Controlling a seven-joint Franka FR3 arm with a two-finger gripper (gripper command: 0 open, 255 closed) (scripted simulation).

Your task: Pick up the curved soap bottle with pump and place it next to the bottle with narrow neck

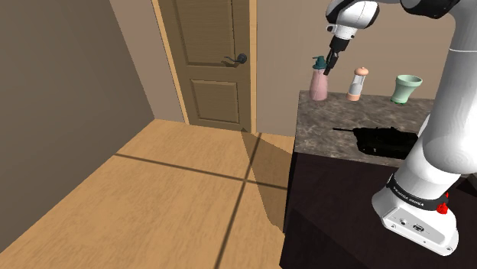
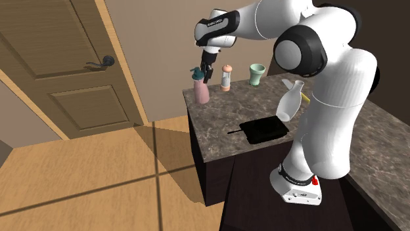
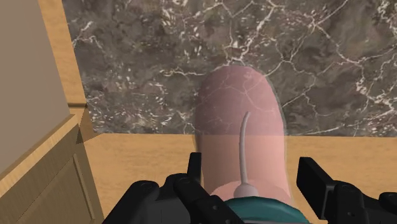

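ok, pre-grasp step: my gripper (image 3: 254, 178) is spread, fingers (image 3: 316, 181) flanking the pink soap bottle (image 3: 238, 108), not clamping it. next i'd lower slightly, then close. the counter (image 3: 159, 57) edge runs right under the fingers; bare counter lies toward the white narrow-neck bottle (image 2: 290, 102).

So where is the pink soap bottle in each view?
Shoulder view: pink soap bottle on the counter's far left corner, beside the gripper.
Second exterior view: bottle on the same corner, left of the gripper.
Wrist view: bottle between the gripper's open fingers, over the counter's edge.
Shared landmark: the marbled counter's corner.
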